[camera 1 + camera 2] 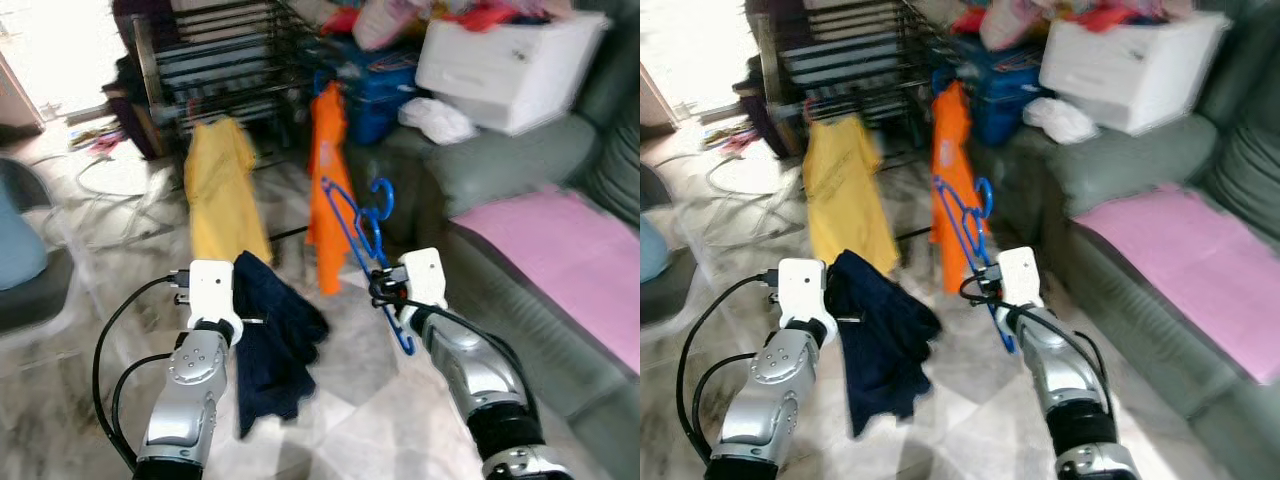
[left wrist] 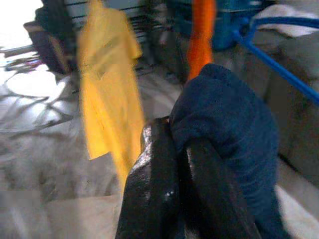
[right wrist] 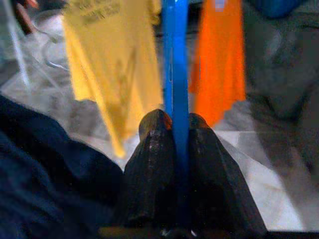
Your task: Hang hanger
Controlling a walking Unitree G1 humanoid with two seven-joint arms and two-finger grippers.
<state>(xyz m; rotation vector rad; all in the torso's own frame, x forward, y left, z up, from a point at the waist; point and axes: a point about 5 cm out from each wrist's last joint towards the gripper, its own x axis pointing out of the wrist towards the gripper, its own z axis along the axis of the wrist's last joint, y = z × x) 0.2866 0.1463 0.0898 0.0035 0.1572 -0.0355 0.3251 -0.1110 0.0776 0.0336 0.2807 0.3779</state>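
Right gripper [image 3: 174, 149] is clamped on the blue hanger [image 1: 357, 222], left gripper [image 2: 177, 164] pinches the dark garment [image 1: 272, 335] beside it; risk: hook snagging the orange shirt [image 1: 327, 180] ahead.

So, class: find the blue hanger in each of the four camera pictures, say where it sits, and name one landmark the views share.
Left eye view: blue hanger, right of centre, before the orange shirt, held by the right gripper.
Right eye view: hanger at centre, again against the orange shirt.
Left wrist view: blue bar at the upper right edge.
Right wrist view: upright blue bar clamped between the fingers.
Shared landmark: the yellow shirt.
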